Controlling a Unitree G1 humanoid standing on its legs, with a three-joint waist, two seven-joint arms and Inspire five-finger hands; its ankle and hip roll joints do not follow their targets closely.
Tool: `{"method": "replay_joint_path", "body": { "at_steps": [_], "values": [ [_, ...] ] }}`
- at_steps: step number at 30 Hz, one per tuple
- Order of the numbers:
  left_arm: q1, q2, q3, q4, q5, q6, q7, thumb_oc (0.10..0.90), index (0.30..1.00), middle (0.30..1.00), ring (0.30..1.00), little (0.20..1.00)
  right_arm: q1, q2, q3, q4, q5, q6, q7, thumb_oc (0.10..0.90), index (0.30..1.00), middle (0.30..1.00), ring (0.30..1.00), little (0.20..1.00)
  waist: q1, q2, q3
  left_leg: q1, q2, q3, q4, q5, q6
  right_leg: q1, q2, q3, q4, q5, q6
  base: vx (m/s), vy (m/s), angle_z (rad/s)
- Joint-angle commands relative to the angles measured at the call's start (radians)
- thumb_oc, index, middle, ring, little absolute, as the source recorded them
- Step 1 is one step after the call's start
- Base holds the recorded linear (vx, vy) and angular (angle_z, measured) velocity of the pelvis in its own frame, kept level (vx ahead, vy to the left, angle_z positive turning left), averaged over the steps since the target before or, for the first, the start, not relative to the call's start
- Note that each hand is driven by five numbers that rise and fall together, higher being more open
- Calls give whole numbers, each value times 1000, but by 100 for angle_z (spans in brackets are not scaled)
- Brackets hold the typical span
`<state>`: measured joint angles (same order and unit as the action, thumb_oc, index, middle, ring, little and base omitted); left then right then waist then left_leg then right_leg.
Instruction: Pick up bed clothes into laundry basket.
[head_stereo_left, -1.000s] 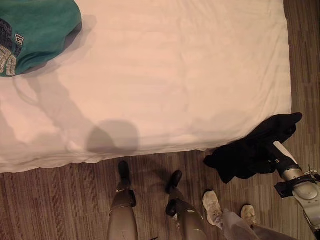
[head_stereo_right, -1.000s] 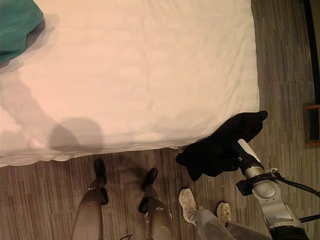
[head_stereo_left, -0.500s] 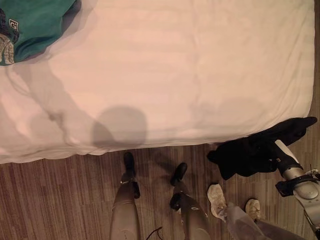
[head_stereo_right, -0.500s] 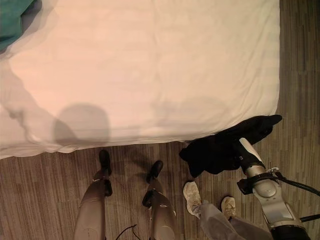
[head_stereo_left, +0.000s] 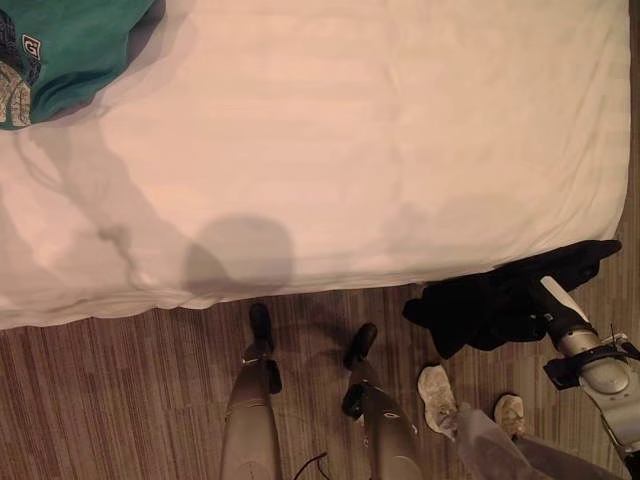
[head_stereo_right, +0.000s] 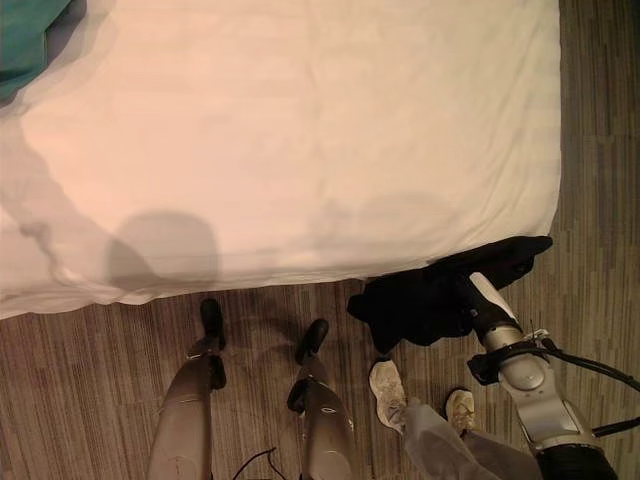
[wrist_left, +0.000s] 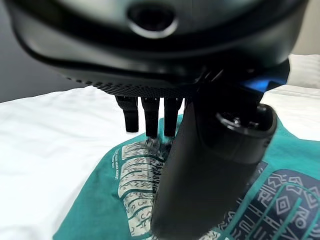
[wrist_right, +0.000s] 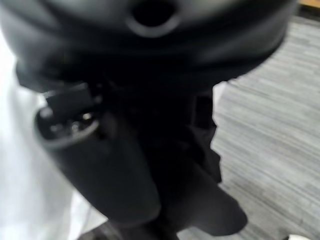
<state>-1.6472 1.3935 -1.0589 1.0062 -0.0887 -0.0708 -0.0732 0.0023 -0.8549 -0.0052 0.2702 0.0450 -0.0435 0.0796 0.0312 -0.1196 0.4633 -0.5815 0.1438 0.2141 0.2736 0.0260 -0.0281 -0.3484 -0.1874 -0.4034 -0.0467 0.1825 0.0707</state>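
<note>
A black garment (head_stereo_left: 470, 305) hangs off the bed's near right corner over the floor, and my right hand (wrist_right: 100, 165) is shut on it, with the dark cloth (wrist_right: 205, 150) draped past the thumb. At the bed's far left corner lies a teal shirt (head_stereo_left: 60, 50) with a pale printed pattern. My left hand (wrist_left: 210, 165) hovers just over that shirt (wrist_left: 280, 200). Its fingers (wrist_left: 150, 117) point at a slant toward the print, open and holding nothing.
The white bed (head_stereo_left: 350, 150) spans most of the view, its near edge running above striped wood flooring (head_stereo_left: 100, 400). A person's pale shoes (head_stereo_left: 437, 398) stand on the floor close beside my right arm.
The camera has shifted, moving the bed's right edge further right in view. The black garment, still in my right hand, has drifted slightly left and lower along the bed's near edge.
</note>
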Motion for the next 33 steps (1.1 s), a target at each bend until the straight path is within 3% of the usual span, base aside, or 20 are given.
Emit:
{"method": "replay_joint_path", "body": {
  "at_steps": [1,16,33],
  "values": [
    [-82,13,113,98,-44,-19,88,400,300,300,300,300,-4,-80,-115,-9,3,-41,-51,400,300,300,300,300,10,72,47,151,-33,20,-164,18,-40,182,-53,11,82,40,191,-19,17,-6],
    [34,53,299,93,-152,-24,152,400,300,300,300,300,14,-65,-119,-1,-9,-38,-64,400,300,300,300,300,20,74,56,159,-29,15,-167,19,-42,187,-52,8,79,22,191,-6,1,-4],
    [196,71,475,23,-214,-38,183,400,300,300,300,300,-12,-63,-80,36,-4,-26,-72,400,300,300,300,300,52,122,35,265,-41,28,-217,38,-44,250,-65,-9,89,-38,189,-3,-5,0]
  ]
}}
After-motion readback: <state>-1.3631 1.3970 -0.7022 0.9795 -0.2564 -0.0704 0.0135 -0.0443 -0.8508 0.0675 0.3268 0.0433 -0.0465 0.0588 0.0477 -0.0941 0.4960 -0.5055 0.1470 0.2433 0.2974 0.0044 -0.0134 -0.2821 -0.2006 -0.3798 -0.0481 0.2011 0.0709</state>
